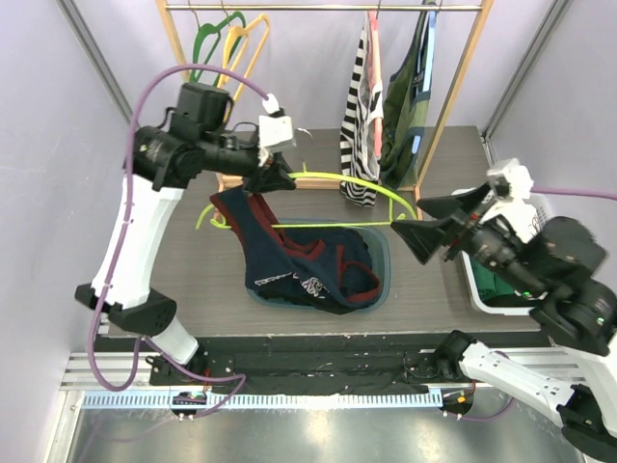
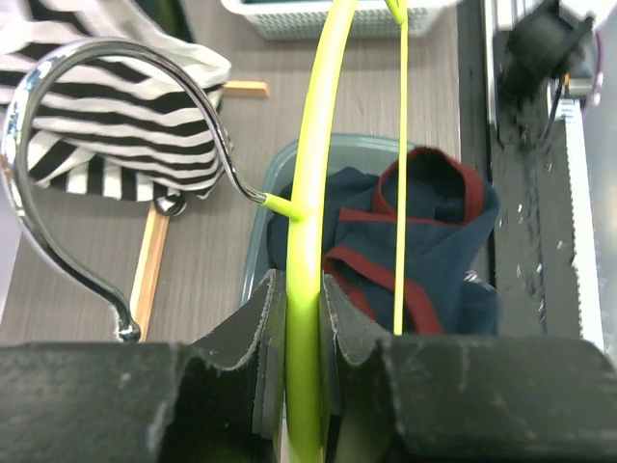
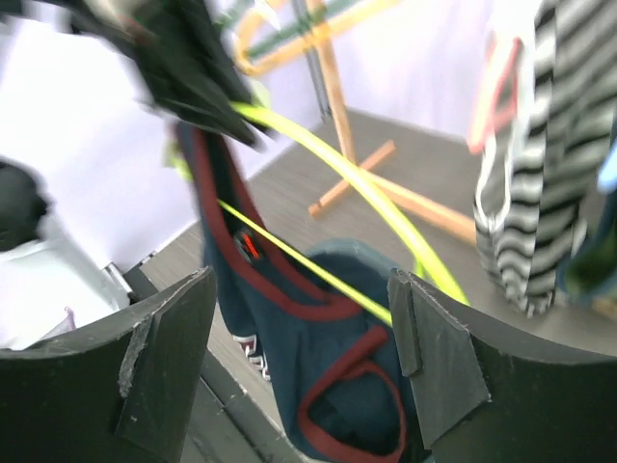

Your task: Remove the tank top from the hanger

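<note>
right pincer [image 1: 434,224]: jaws wide apart, holding nothing, positioned just right of the tank top [image 1: 308,265]. the tank top, navy with red trim, lies mostly heaped in a teal tray [image 1: 385,253] on the surface [image 1: 193,280]; one end rises to the yellow-green hanger [image 1: 371,183]. left pincer [image 1: 278,177]: clamped on the hanger's curved bar. behind, a striped garment [image 1: 362,106] hangs from a rack [image 1: 289,7]

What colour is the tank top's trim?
Dark red trim on navy; left wrist view shows it best.
</note>
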### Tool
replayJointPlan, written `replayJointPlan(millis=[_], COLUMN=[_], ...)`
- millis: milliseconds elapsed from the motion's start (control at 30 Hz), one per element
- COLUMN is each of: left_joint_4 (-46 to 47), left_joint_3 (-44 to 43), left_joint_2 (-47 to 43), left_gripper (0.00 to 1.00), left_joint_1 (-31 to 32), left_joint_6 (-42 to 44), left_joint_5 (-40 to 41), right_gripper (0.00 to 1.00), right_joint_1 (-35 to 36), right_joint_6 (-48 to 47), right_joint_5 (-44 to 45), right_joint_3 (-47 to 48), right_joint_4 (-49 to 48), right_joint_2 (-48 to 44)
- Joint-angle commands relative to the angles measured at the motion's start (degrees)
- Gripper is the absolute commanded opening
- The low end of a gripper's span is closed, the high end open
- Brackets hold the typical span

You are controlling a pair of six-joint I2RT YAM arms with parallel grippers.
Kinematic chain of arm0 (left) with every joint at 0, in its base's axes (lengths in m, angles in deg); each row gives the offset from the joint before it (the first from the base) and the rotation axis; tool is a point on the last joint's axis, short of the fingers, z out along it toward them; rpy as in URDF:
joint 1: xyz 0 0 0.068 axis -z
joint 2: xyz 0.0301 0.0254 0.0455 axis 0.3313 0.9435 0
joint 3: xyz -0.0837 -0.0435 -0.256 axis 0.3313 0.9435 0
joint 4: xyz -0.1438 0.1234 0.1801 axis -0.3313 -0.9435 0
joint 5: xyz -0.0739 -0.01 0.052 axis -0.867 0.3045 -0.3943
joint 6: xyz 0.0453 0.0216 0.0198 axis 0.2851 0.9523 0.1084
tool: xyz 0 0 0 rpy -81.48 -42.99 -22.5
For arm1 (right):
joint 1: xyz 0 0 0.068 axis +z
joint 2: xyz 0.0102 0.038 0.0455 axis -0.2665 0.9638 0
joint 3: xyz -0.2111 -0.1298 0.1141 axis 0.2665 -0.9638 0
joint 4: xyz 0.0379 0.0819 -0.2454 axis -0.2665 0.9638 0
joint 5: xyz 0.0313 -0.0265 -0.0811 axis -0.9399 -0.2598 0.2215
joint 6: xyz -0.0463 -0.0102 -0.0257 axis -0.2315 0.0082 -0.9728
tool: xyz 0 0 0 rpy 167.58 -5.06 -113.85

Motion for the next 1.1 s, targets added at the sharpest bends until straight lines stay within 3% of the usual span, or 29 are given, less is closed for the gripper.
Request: replayJointPlan(millis=[0, 233, 433, 667, 767, 1067], left_joint_4=[-2.8, -10.7, -15.0, -17.2, -17.8, -19.0], left_joint_3=[-4.3, -5.0, -5.2, -5.5, -6.1, -7.1], left_joint_2=[1.2, 1.7, 0.6, -0.1, 0.0, -0.6], left_gripper=[0.0, 0.0, 0.0, 0.0, 0.0, 0.0], left_joint_1=[2.3, 5.4, 6.8, 7.8, 8.0, 8.6], left_joint_6=[7.3, 17.4, 23.8, 25.7, 25.7, 25.3], left_joint_5=[-1.7, -4.4, -3.8, -2.6, -2.4, -2.4], right_gripper=[0.79, 0.75, 0.7, 0.66, 0.55, 0.42], right_joint_1=[0.0, 0.0, 0.0, 0.0, 0.0, 0.0], right_joint_6=[-8.3, -15.3, -16.7, -15.8, -15.4, -14.8], right_joint_5=[-7.3, -15.4, -17.4, -19.7, -19.7, -18.2], right_joint_3=[5.5, 10.6, 12.3, 12.5, 11.3, 8.4], right_joint_4=[2.2, 2.7, 3.4, 3.9, 4.8, 7.4], right_joint_2=[1.7, 10.7, 15.3, 15.2, 14.9, 13.0])
